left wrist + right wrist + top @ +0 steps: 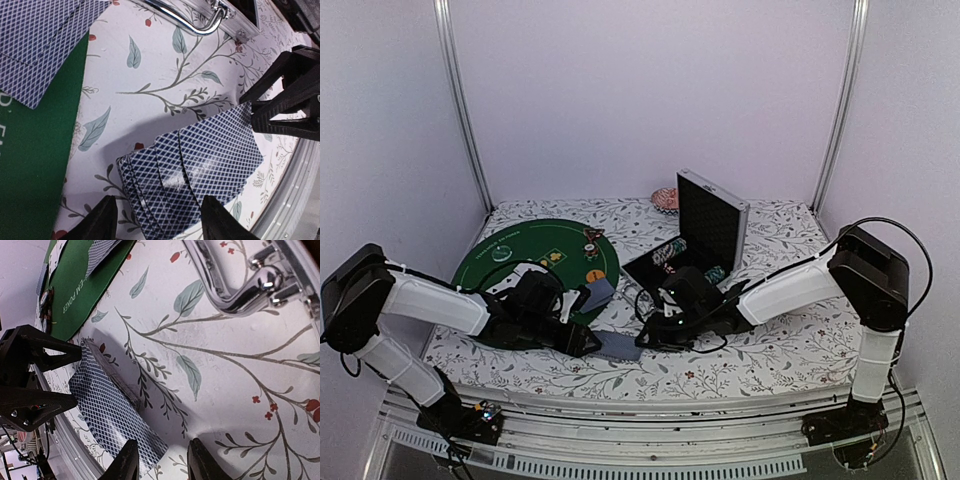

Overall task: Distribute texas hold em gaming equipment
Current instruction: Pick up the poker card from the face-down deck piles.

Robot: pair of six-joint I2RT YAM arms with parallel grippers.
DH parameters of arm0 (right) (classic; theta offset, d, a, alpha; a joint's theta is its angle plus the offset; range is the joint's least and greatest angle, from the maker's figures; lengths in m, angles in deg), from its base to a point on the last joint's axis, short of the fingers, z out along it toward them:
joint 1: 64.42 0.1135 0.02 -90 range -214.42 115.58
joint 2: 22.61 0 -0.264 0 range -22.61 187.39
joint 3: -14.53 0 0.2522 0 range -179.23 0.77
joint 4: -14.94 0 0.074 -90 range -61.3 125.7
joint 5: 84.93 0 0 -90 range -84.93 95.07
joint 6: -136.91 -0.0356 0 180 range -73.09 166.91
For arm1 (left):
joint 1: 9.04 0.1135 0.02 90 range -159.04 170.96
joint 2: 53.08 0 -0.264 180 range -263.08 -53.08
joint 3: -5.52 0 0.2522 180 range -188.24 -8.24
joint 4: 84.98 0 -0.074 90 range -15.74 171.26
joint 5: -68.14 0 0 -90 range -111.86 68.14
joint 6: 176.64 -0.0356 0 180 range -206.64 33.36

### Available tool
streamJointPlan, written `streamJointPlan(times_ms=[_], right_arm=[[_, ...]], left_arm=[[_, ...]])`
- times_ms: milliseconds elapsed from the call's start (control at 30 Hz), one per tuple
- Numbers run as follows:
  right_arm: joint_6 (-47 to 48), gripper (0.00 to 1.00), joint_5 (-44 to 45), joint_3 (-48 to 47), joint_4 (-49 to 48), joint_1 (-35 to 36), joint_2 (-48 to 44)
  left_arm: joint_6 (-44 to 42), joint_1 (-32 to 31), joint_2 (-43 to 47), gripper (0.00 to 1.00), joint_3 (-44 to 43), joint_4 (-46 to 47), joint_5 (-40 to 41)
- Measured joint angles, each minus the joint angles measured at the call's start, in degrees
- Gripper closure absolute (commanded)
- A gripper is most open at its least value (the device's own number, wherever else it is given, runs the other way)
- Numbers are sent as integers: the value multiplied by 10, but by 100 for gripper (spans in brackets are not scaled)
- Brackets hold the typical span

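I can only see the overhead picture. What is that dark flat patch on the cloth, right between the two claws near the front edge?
Observer: It's a stack of playing cards, lying face down and slightly fanned. Up close the backs show a blue diamond lattice.
Operator: Has either claw actually got hold of it?
Observer: Not clearly. The right gripper has its fingers apart, and one corner of the stack lies between them.
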Motion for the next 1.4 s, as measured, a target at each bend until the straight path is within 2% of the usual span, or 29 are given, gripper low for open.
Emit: streamJointPlan(times_ms=[267,500,567,667,700,1100,1400], right_arm=[[1,73,-18,0,-20,0,6],[5,76,-26,-2,-27,0,13],[6,80,-27,-2,-29,0,17],[10,94,-30,-2,-30,0,20],[10,96,-32,-2,-31,0,20],[15,98,-46,-2,-42,0,12],[42,98,-57,-5,-16,7,-38]], left_arm=[[0,0,0,41,0,0,0],[-2,0,0,41,0,0,0],[-2,0,0,41,0,0,0],[-2,0,0,41,0,0,0],[-2,0,0,41,0,0,0],[-6,0,7,40,0,-10,-2],[-29,7,109,33,-16,-92,3]])
